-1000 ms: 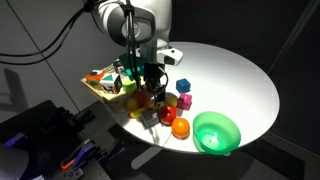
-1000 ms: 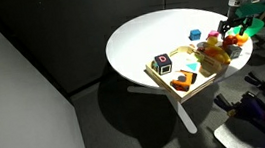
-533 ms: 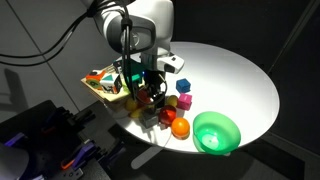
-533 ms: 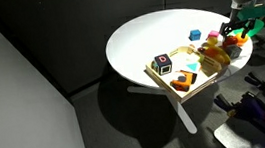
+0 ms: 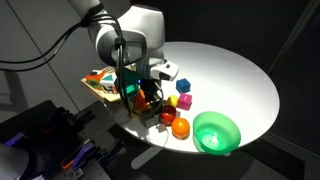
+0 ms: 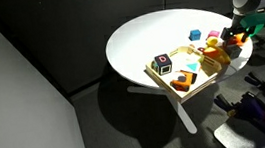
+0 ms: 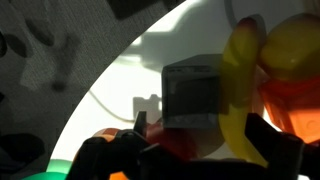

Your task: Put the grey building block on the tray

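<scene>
The grey building block (image 7: 191, 95) fills the middle of the wrist view, lying on the white table beside yellow (image 7: 262, 60) and red toys. My gripper (image 7: 205, 135) is open, with its dark fingers on either side of the block and wider apart than it. In both exterior views the gripper (image 5: 150, 97) (image 6: 237, 36) hangs low over the cluster of toys next to the light-wood tray (image 5: 97, 90) (image 6: 163, 80). The tray holds several toys. I can make out the grey block in the exterior views.
A blue cube (image 5: 182, 87) (image 6: 196, 36), a pink block (image 5: 185, 101), an orange fruit (image 5: 180, 127) and a round green bowl (image 5: 215, 132) lie on the round white table (image 5: 235, 75). The tray sits near the table's edge.
The arm has moved a little further down towards the toy cluster beside the tray. The objects on the table have not moved.
</scene>
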Robot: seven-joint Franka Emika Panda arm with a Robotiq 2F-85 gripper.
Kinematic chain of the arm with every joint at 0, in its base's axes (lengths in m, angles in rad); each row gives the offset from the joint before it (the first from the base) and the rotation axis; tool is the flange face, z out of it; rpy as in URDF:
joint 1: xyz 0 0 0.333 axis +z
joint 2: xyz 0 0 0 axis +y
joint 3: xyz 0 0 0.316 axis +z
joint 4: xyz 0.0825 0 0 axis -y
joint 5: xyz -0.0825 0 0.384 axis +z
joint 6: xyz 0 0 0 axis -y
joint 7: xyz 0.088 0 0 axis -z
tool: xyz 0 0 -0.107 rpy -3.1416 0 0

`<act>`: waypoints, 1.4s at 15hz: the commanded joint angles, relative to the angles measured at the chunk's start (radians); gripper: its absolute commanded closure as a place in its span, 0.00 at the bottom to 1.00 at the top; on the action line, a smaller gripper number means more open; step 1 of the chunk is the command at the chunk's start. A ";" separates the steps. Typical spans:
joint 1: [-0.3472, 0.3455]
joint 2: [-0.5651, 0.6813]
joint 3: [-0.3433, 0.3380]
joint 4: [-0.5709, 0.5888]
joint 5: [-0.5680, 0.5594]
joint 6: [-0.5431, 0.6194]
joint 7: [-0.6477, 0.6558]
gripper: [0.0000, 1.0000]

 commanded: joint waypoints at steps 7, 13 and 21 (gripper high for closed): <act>-0.019 0.032 0.010 -0.033 0.010 0.101 -0.068 0.00; -0.010 0.053 0.000 -0.029 0.000 0.113 -0.059 0.34; 0.021 -0.027 -0.034 -0.044 -0.049 0.014 -0.043 0.69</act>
